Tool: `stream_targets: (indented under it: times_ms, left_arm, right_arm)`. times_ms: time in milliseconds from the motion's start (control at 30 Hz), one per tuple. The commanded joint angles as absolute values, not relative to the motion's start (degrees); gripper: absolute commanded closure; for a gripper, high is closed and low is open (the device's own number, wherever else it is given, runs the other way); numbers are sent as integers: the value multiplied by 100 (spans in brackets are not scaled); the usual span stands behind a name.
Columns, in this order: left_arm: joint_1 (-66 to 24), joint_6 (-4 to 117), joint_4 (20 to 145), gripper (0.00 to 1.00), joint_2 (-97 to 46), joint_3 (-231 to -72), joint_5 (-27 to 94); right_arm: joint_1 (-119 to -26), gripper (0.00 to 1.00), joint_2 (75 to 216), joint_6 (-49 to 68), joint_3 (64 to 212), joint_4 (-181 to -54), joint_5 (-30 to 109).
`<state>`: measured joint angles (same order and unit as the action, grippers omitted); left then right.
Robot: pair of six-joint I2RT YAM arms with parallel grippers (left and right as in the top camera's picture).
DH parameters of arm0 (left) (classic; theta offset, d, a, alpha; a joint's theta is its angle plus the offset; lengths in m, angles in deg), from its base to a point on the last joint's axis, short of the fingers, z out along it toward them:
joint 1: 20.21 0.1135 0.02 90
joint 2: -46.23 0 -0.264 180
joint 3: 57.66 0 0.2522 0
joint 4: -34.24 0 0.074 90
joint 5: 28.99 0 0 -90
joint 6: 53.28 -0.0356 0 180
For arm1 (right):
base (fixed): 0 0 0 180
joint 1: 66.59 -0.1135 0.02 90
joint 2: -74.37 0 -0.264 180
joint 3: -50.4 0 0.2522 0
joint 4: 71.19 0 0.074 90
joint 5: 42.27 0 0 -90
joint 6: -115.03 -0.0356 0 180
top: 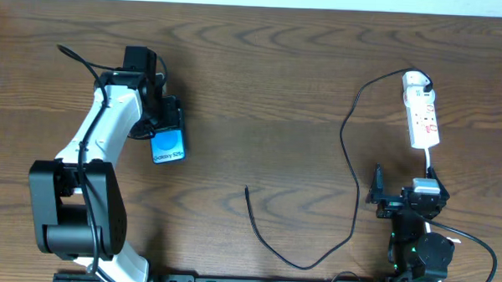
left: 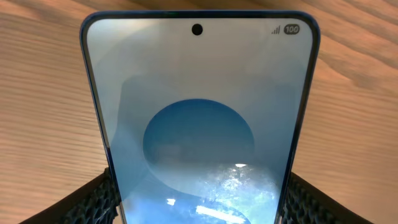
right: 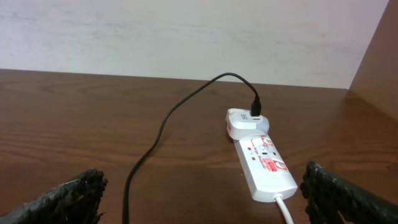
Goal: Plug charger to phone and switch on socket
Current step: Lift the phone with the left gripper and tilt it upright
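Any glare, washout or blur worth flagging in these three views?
Left wrist: phone screen washed pale up top, bright reflections low down, table overexposed. Right wrist: socket sharp, fingers at the corners blurred. Overhead: even light, no glare.

Table (top: pixel 261 91) is dark wood with visible grain and low sheen, phone (left: pixel 199 124) screen is glossy glass showing glare, socket (right: pixel 264 165) is smooth white plastic, charger cable (right: pixel 161 124) matt black, finger pads (right: pixel 68 196) black and rough-knobbed, far wall (right: pixel 186 31) pale matt.
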<state>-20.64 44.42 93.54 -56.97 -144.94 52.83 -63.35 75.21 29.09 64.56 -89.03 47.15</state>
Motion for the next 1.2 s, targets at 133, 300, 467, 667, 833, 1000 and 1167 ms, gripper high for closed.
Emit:
stream_targets:
  times_ms: [133,300,467,667,833,1000,1167]
  left_arm:
    - [-2068,5063,9124,93,-5553,-14483,2649]
    - [-2068,5841,8715,93,-5553,-14483,1410]
    - [-2068,6892,8180,93,-5553,-14483,302]
    - [-2068,8315,7303,93,-5553,-14483,-1025]
    - [-2068,9399,6554,93,-5553,-14483,-1644]
    - [-2066,10468,5887,92,-5553,-14483,-2041]
    - [-2066,11273,5225,93,-5553,-14483,-2240]
  right_arm:
    - [-6370,1,7503,2983,6447,-8929,4737]
    - [-6370,1,7503,2983,6447,-8929,4737]
    - [-6370,1,7503,2983,6447,-8929,4737]
    - [-6370,1,7503,2983,6447,-8929,4737]
    - [-6370,1,7503,2983,6447,-8929,4737]
    - [-6370,1,7503,2983,6447,-8929,4737]
    - [-6370,1,7503,2983,6447,-8929,4737]
